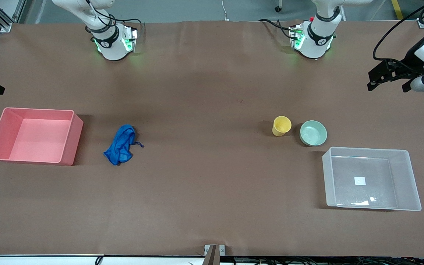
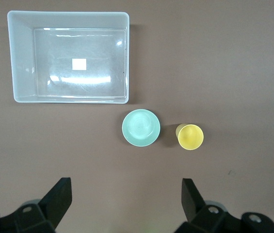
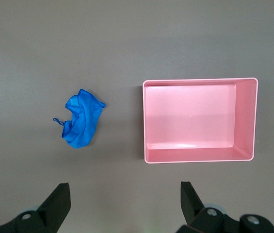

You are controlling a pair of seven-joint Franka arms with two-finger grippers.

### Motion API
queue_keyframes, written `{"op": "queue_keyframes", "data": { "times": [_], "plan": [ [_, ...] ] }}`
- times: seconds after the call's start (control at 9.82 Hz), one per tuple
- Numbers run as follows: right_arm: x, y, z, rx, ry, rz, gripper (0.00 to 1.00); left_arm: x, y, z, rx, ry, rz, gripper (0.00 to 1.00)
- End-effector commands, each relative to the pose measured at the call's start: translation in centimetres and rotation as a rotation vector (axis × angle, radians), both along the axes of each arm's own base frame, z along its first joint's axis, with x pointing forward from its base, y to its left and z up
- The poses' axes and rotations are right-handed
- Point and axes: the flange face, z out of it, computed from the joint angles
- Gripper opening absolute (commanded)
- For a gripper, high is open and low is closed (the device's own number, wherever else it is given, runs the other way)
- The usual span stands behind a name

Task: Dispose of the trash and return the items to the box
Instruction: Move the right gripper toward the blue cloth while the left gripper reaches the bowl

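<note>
Nothing moved yet, all task things sit loose on the brown matte counter [image 1: 204, 191]. Left gripper [image 2: 127, 204] hangs high over the counter above the cup and bowl, fingers spread wide, holding nothing; right gripper [image 3: 122, 206] hangs high over the cloth and pink tub, also wide open and empty. Small royal-blue crumpled soft fabric piece with a thin string end [image 1: 120, 144] lies toward the right arm's end, just beside the pink opaque rectangular plastic tub [image 1: 70, 147], not touching it. Small yellow smooth plastic cup [image 1: 281, 126] stands upright, mouth up, just beside the pale mint-green round glossy bowl [image 1: 313, 133], apart by a narrow gap; both are near the translucent clear rectangular plastic tub with a white square label on its floor [image 1: 403, 152], which is nearer the front camera and empty. Risks, judged: limp fabric may bunch or slip so the pinch catches only the string or a thin fold and drops short of the pink tub; the cup is light and tall, so a side knock would likely tip it into the bowl; the bowl's shallow slick rim gives little to grip and may pop out; cup and bowl are close, so open fingers around one may bump the other.
</note>
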Motion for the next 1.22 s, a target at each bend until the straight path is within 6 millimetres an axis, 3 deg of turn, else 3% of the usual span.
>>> {"op": "queue_keyframes", "data": {
  "times": [0.0,0.41,0.51,0.71,0.92,1.12],
  "plan": [
    [0.0,-0.2,0.1,-0.001,0.004,0.009,1.0,0.3,0.1,-1.4,0.025,0.035,-0.01,1.0],
    [0.0,-0.2,-0.1,0.0,0.01,0.008,1.0,0.6,0.4,-2.5,0.027,0.053,-0.004,0.98],
    [-0.1,-0.1,-0.2,0.001,0.018,0.006,1.0,0.6,0.5,-3.8,0.027,0.071,-0.002,0.98],
    [0.6,1.1,-1.3,0.052,0.024,0.023,1.0,0.5,0.6,-8.4,0.03,0.084,-0.01,0.98],
    [3.5,3.8,-10.0,0.093,0.056,0.058,1.0,0.4,1.2,-14.8,0.027,0.053,-0.01,0.96],
    [5.5,7.8,-20.8,0.09,0.074,0.1,1.0,-0.8,1.6,-21.8,0.025,0.039,-0.005,0.95]
  ]
}}
